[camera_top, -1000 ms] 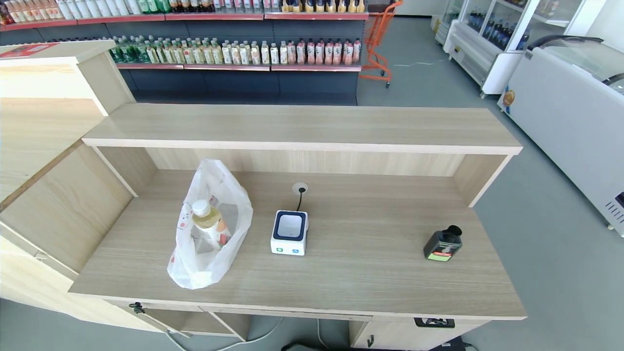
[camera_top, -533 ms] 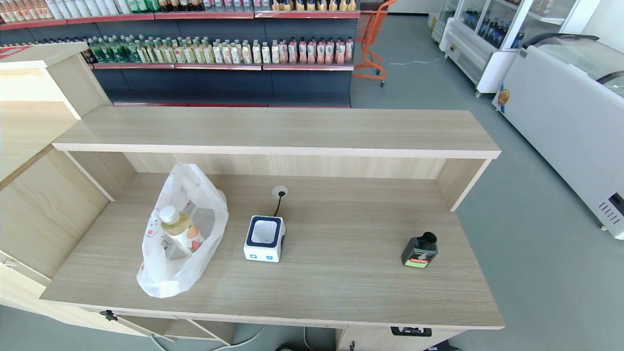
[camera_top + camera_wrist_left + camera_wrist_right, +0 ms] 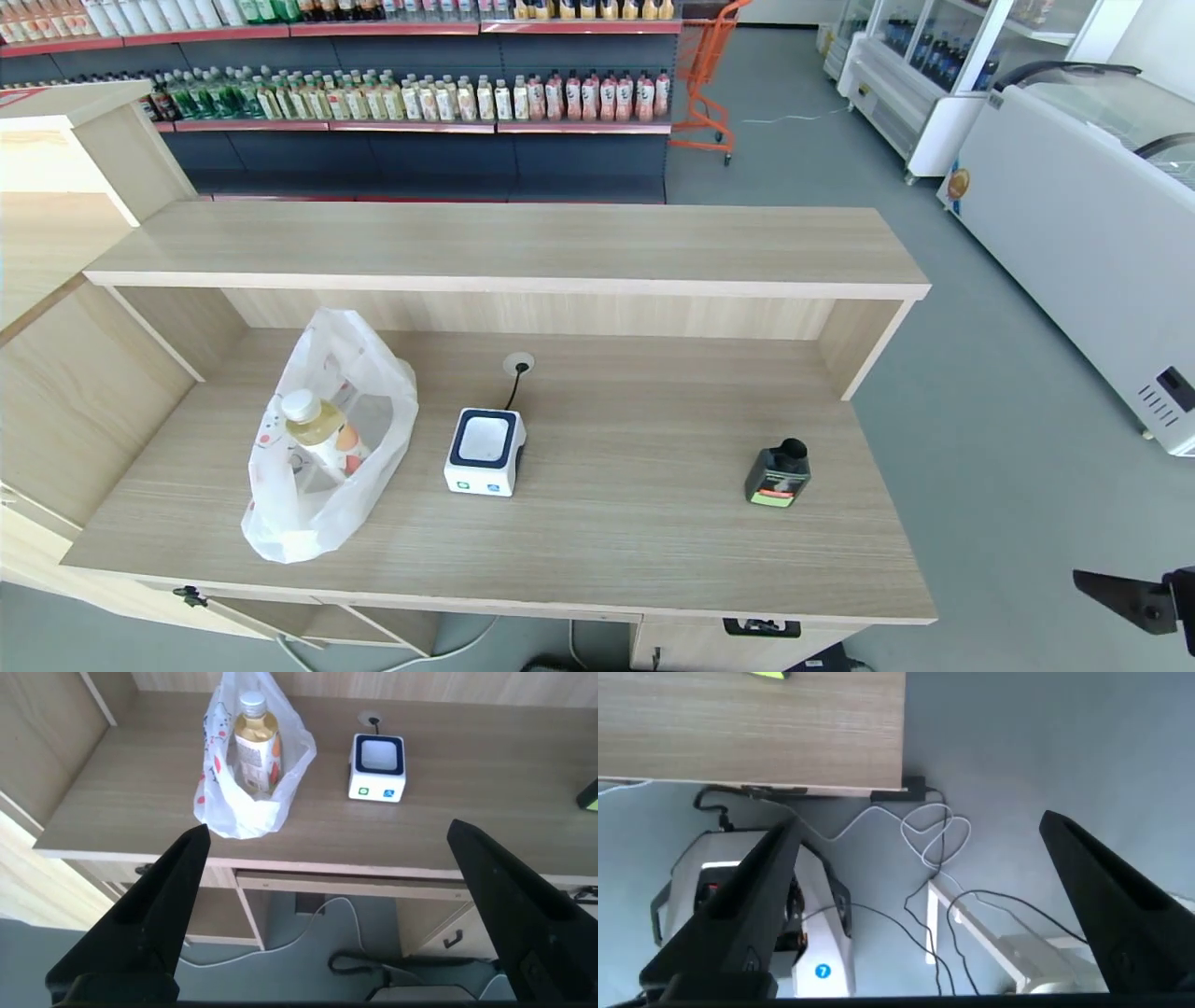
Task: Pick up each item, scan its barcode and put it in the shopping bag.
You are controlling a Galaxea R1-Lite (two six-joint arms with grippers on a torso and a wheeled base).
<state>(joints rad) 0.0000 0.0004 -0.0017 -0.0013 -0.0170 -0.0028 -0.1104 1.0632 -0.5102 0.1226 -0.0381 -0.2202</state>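
Setting: shop floor, drink shelves (image 3: 411, 93) behind; you work a wooden counter (image 3: 607, 537).
Bag: shopping bag (image 3: 289, 527) stands open at the counter's left with one pale drink bottle (image 3: 317, 434) upright inside. The mouth is likely left wide for drop-ins.
Reader: white scanner (image 3: 485, 451) just beside the bag, window up, so a barcode should face down over it.
Next item: small dark bottle (image 3: 777, 474), black cap, red-and-green label, alone toward the counter's right, well apart from the scanner.
Left arm: left gripper (image 3: 329, 831) spread, empty, back from the counter's front edge.
Right arm: right gripper (image 3: 920, 821) spread, empty, low off the counter's right end. You have the nearer reach here, I judge.
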